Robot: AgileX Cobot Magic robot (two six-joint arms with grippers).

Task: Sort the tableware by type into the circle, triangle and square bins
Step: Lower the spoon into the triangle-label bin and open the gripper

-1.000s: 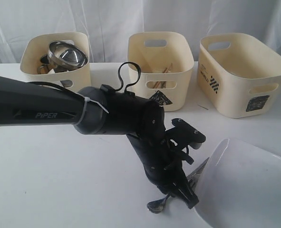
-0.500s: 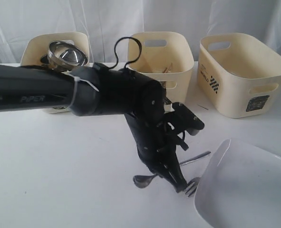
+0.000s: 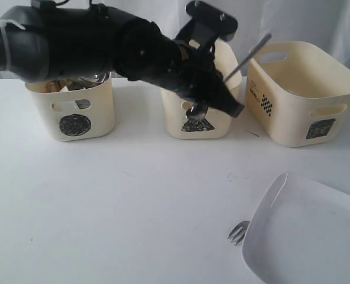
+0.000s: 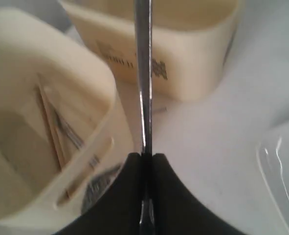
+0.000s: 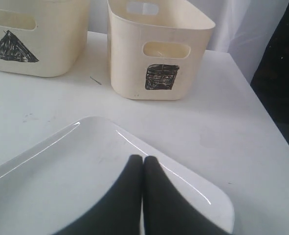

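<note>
My left gripper [image 3: 231, 102] is shut on the steel spoon [image 3: 196, 110] and holds it in the air in front of the triangle bin [image 3: 180, 115]. The spoon's handle [image 4: 143, 73] sticks out past the shut fingers [image 4: 129, 196] toward the square bin [image 4: 183, 49]. Wooden chopsticks [image 4: 49, 125] lie inside the triangle bin. A steel fork [image 3: 238, 232] lies on the table at the edge of the large white plate [image 3: 305, 236]. My right gripper [image 5: 143, 159] is shut and empty over that plate [image 5: 61, 166].
The circle bin [image 3: 74, 115] stands at the back left, its contents mostly hidden by my left arm. The square bin [image 3: 299, 89] stands at the back right, and it shows again in the right wrist view [image 5: 159, 54].
My left gripper has lifted the spoon off the table beside the plate and carried it up and back to the triangle bin. The fork stays by the plate.
</note>
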